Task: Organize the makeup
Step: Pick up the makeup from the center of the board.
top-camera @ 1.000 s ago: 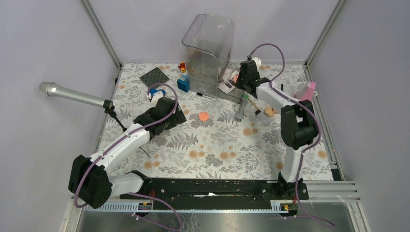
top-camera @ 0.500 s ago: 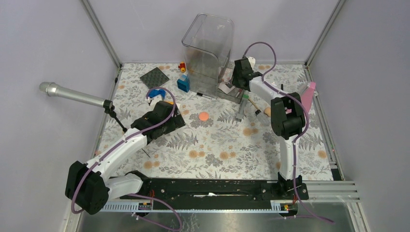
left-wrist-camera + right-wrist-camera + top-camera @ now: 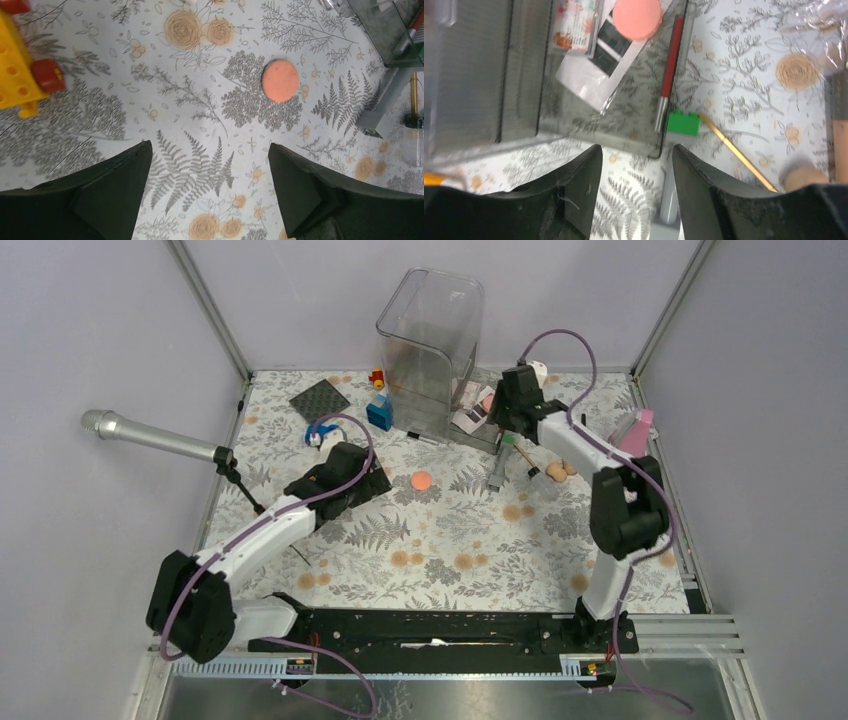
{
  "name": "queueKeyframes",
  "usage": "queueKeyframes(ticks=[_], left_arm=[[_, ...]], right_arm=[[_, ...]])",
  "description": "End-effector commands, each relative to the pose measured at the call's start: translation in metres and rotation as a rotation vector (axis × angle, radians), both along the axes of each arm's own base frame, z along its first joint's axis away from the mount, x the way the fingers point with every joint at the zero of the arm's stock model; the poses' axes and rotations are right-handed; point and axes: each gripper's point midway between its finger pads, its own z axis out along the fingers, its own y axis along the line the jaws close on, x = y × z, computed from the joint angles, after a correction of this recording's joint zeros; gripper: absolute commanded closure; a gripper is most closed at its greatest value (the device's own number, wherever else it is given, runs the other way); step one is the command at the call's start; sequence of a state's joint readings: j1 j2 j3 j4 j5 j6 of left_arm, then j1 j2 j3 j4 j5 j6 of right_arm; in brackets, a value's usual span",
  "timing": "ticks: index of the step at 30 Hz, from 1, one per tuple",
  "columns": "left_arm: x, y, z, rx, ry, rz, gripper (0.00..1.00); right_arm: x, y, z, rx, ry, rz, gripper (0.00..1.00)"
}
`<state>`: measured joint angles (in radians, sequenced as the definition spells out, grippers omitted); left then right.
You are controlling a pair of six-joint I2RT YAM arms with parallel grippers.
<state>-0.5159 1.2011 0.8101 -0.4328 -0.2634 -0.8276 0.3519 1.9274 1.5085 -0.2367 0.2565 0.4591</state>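
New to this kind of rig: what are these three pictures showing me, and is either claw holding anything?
Two robot arms stand at the near edge of a table. The wide picture looks down from above; the other two come from a camera on each wrist, showing its own dark fingers. The left gripper is open, a coral disc lying ahead of it. The right gripper is open beside the clear organizer's tray, near a white palette and grey tube. Neither holds anything.
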Motion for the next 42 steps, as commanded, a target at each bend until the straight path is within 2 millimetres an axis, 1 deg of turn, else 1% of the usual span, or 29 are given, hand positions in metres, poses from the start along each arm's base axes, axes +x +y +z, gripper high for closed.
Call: queueKeyframes(ticks=[1,5,7,9,11,13,15,16,18,20,21,23,24,26,28,30,32,33,36,37,42], left_arm=[[0.050,-0.021,0.025,-0.071,-0.141,0.040,0.07],[0.081,-0.033,0.021,-0.083,-0.154,0.079,0.09],[0.089,-0.038,0.018,-0.073,-0.139,0.080,0.10],[0.091,-0.040,0.015,-0.067,-0.119,0.080,0.10],[0.088,-0.040,0.017,-0.073,-0.112,0.076,0.10],[0.080,-0.039,0.025,-0.085,-0.118,0.061,0.10],[0.070,-0.037,0.035,-0.094,-0.129,0.031,0.10],[0.065,-0.035,0.039,-0.091,-0.131,0.016,0.10],[0.054,-0.027,0.047,-0.066,-0.132,0.002,0.09],[0.044,-0.018,0.056,-0.037,-0.137,-0.008,0.09],[0.039,-0.013,0.059,-0.018,-0.140,-0.011,0.09],[0.030,-0.001,0.065,0.019,-0.151,-0.006,0.08],[0.025,0.006,0.072,0.032,-0.168,0.001,0.08],[0.018,0.018,0.079,0.065,-0.192,0.013,0.08],[0.012,0.029,0.086,0.092,-0.218,0.030,0.07],[0.007,0.037,0.094,0.104,-0.244,0.049,0.07],[0.004,0.041,0.103,0.103,-0.268,0.051,0.06],[0.002,0.042,0.108,0.103,-0.275,0.051,0.05],[-0.002,0.045,0.124,0.115,-0.296,0.031,0.01],[-0.003,0.046,0.129,0.123,-0.302,0.021,0.01],[-0.010,0.055,0.148,0.171,-0.347,-0.002,0.01]], right_arm=[[-0.031,0.006,0.048,0.155,-0.098,0.021,0.39],[-0.068,0.008,0.067,0.257,-0.160,0.065,0.40],[-0.082,0.010,0.070,0.285,-0.185,0.103,0.40],[-0.091,0.017,0.071,0.308,-0.214,0.166,0.40],[-0.097,0.026,0.071,0.313,-0.250,0.251,0.40],[-0.103,0.041,0.069,0.287,-0.293,0.349,0.41],[-0.114,0.066,0.072,0.209,-0.382,0.470,0.41],[-0.122,0.082,0.074,0.170,-0.432,0.542,0.41],[-0.138,0.108,0.074,0.105,-0.510,0.676,0.40],[-0.152,0.124,0.071,0.067,-0.572,0.793,0.40],[-0.158,0.131,0.072,0.046,-0.606,0.853,0.39],[-0.169,0.141,0.073,-0.041,-0.674,0.971,0.29],[-0.172,0.145,0.074,-0.086,-0.697,1.027,0.25],[-0.172,0.148,0.069,-0.188,-0.687,1.103,0.20],[-0.164,0.150,0.060,-0.289,-0.637,1.171,0.19],[-0.153,0.152,0.056,-0.358,-0.592,1.210,0.19],[-0.145,0.158,0.050,-0.398,-0.553,1.254,0.19],[-0.145,0.161,0.043,-0.416,-0.518,1.292,0.19],[-0.135,0.173,0.031,-0.462,-0.475,1.352,0.19],[-0.130,0.179,0.032,-0.478,-0.478,1.363,0.19],[-0.104,0.195,0.010,-0.564,-0.408,1.371,0.20]])
